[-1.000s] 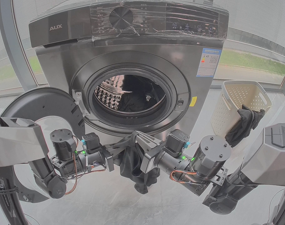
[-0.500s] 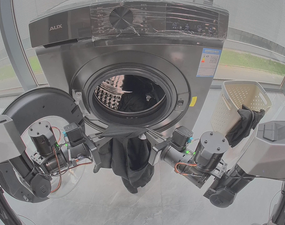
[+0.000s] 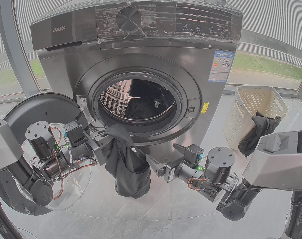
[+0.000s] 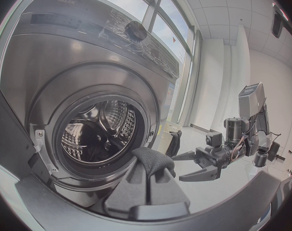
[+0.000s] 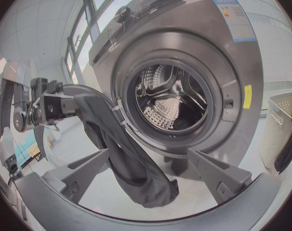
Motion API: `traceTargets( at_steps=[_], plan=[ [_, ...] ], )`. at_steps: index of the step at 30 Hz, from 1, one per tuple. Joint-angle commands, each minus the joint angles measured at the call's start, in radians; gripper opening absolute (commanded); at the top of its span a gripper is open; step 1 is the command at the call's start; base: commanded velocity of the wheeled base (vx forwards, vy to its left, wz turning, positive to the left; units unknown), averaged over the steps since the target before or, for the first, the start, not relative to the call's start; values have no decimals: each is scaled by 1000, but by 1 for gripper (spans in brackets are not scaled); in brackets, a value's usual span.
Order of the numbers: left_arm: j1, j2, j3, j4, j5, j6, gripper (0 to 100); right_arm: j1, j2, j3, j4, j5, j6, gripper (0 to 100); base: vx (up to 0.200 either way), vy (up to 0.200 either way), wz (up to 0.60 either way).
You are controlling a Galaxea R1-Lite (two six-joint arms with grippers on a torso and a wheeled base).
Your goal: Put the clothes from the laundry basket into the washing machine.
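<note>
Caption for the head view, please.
Left gripper holds a black garment before the open washing machine; right gripper open alongside.

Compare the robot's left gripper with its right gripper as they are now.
The left gripper is shut on a black cloth garment hanging from it; the right gripper is open and holds nothing. The left gripper sits higher, near the rim of the door opening; the right gripper sits lower. Both are before the grey front-loading washing machine.

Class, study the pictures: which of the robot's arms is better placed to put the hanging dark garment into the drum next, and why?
Left, most likely. The left tool is shut on the dark garment near the open drum; the right tool is open and empty.
</note>
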Motion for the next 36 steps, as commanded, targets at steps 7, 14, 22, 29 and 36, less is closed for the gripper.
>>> traceTargets(
  at_steps=[7,14,22,29,36],
  plan=[
    [4,-3,-8,-3,1,-1,0,-37,112,69,0,40,-4,100,0,0,0],
    [7,-5,-14,-3,2,-3,0,-61,221,-8,0,55,-32,100,0,0,0],
    [8,-5,-15,-3,2,-10,0,-72,340,-98,4,83,-73,100,0,0,0],
    [7,-3,-11,-3,1,-10,0,-66,394,-167,18,84,-74,100,0,0,0],
    [4,-2,-11,-3,1,-10,0,-66,459,-263,41,84,-76,100,0,0,0]
  ],
)
